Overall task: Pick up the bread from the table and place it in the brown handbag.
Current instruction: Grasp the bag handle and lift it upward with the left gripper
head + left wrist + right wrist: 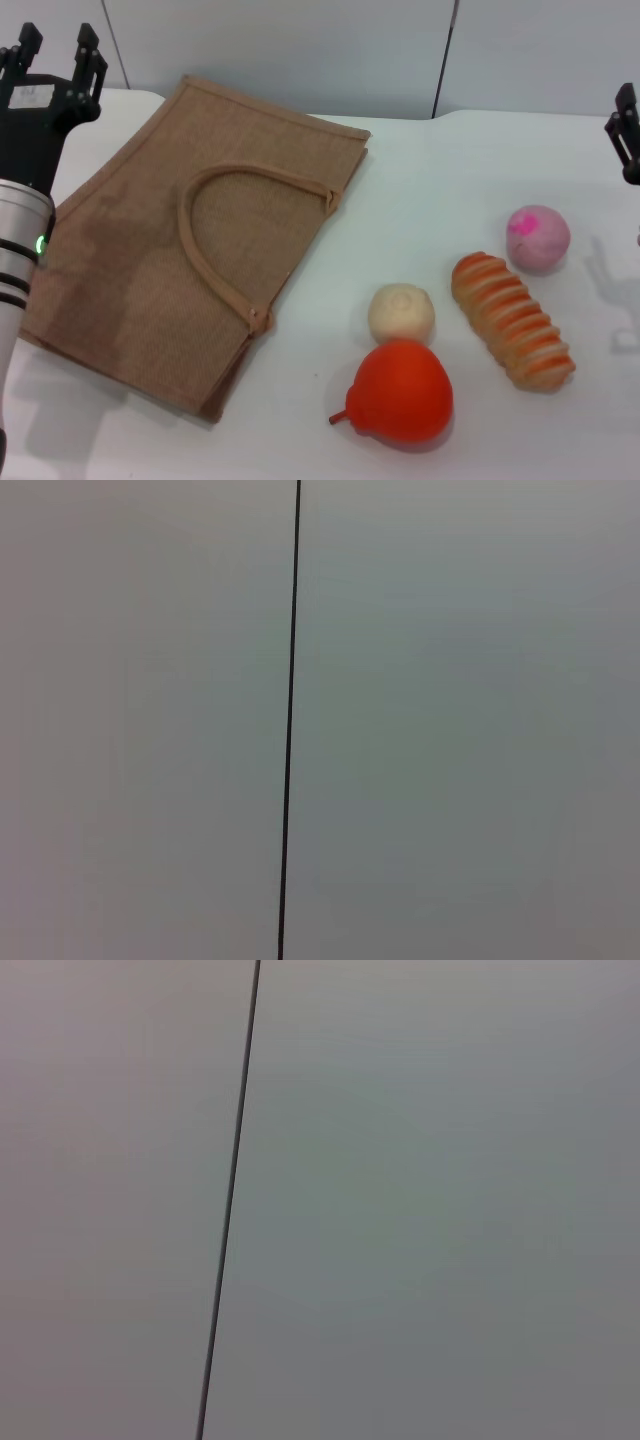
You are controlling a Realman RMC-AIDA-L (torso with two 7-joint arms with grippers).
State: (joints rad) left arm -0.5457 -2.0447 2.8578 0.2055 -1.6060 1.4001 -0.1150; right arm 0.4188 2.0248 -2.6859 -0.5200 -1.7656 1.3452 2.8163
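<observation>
One bread (512, 320), one bag (190, 240), three other foods are lying before you; both wrist views are showing only wall. Left gripper (57, 55) is gaping empty; right gripper (626, 130), you cannot tell.

one ridged bread loaf (512, 320) | one round cream bun (401, 312) | one pink ball (538, 238) | one red pear-shaped fruit (400, 392) | one brown jute handbag (130, 260), two looped handles, only one showing | one white table (440, 170) | two grippers up high: left gripper (55, 50), right gripper (625, 125)
</observation>
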